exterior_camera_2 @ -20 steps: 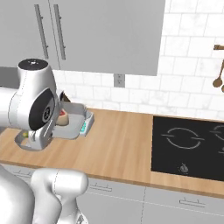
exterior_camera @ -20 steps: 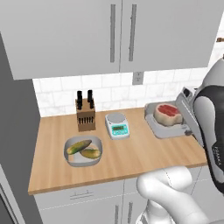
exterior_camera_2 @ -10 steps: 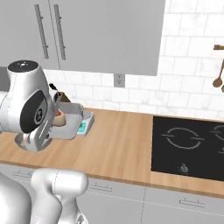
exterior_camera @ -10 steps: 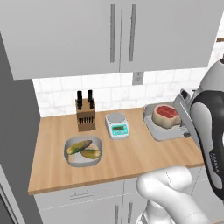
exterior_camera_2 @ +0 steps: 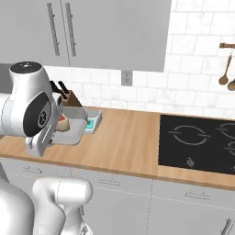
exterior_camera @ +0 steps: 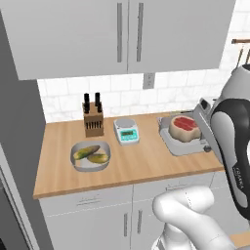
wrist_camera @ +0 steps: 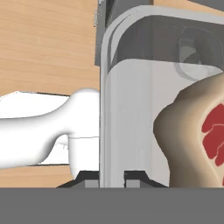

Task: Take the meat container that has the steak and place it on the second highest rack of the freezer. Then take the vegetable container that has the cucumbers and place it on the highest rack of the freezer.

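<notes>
The gripper (wrist_camera: 112, 177) has its jaws closed on the thin side wall of the meat container (exterior_camera: 181, 142), one fingertip on each face of the wall, so the tray can be carried by its edge with the steak (exterior_camera: 185, 126) lying flat inside. The container is held level above the right end of the counter (exterior_camera: 136, 163). The cucumber bowl (exterior_camera: 91, 156) waits untouched, well apart on the left, near the knife block (exterior_camera: 93, 122) and scale (exterior_camera: 126, 131).

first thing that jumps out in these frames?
The steak in its grey meat container, above the right of the wooden counter, with the gripper shut on the container's wall. Further left, the cucumber bowl sits alone near the knife block and the scale.
</notes>
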### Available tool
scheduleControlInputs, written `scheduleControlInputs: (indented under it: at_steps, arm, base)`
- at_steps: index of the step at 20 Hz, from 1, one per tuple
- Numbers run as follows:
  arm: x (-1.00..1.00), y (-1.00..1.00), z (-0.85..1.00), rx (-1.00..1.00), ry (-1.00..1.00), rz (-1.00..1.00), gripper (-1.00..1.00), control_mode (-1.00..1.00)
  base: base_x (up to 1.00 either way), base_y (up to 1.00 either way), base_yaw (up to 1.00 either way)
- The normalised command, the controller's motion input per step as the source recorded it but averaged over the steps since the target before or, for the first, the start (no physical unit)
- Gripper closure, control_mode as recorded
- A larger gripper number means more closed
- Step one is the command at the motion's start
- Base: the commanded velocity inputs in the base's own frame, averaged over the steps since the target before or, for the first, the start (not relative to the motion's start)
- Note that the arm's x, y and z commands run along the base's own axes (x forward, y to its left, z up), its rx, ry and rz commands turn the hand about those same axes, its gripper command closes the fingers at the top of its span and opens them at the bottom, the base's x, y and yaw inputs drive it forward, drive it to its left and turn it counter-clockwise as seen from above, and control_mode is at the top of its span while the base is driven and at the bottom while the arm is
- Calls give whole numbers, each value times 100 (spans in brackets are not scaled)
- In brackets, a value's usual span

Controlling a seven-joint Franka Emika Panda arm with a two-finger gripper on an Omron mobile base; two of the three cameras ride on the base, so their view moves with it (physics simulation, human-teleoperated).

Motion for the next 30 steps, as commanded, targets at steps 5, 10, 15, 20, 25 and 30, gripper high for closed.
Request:
scheduleControlInputs:
  at_steps: [5, 10, 15, 20, 25, 30]
  arm:
    - [0, 0, 0, 0, 0, 0, 100, 100]
    - [0, 0, 0, 0, 0, 0, 100, 100]
    - [0, 0, 0, 0, 0, 0, 100, 100]
    - [0, 0, 0, 0, 0, 0, 100, 100]
    - [0, 0, 0, 0, 0, 0, 100, 100]
    - [0, 0, 0, 0, 0, 0, 100, 100]
  base:
    - [-100, -42, 32]
    - [-81, -37, 80]
    - [-40, -9, 99]
    - [1, 0, 100]
    - [32, 0, 92]
    - [93, 0, 59]
